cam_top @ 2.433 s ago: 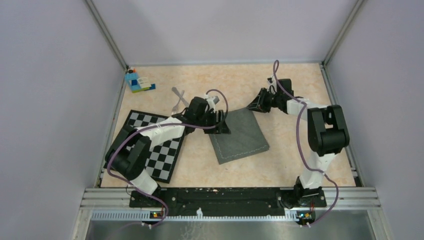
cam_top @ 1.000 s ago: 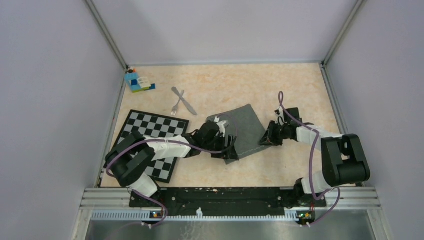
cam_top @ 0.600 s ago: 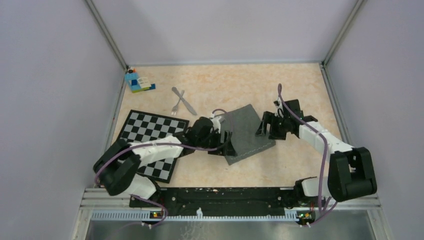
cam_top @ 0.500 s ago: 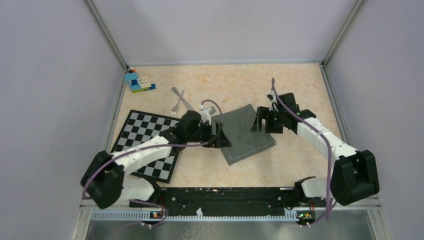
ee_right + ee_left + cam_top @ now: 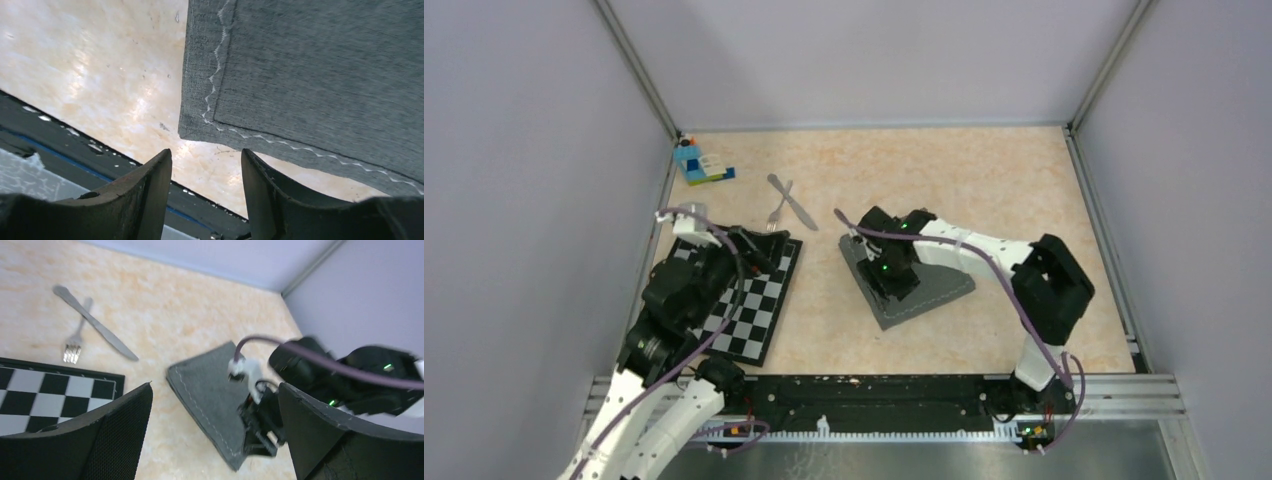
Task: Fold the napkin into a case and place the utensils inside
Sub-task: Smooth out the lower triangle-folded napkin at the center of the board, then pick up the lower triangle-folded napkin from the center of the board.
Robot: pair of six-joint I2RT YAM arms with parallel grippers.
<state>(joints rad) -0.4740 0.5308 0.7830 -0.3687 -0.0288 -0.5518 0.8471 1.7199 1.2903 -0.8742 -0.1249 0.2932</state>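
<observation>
A blue toy-brick block (image 5: 699, 163) sits in the far left corner of the bench (image 5: 984, 170). Along the left edge lies a black-and-white checkered mat (image 5: 749, 315). The left fingers (image 5: 759, 244) hover over the mat's far edge, spread wide with nothing between them. Just beyond that far edge the fork (image 5: 776, 212) and the table knife (image 5: 796, 205) lie crossed on the bare bench, well apart from the cloth.

The dark grey napkin (image 5: 939, 282) lies flat near the middle of the bench. It is turned askew to the bench's edges, with one corner pointing toward the near edge. The right fingers (image 5: 892, 283) are low over the napkin's left part. The right wrist view shows them partly apart and gripping nothing. Bare bench shows in the gap, and the napkin's stitched corner lies just beyond their tips. They do not touch the cloth.
</observation>
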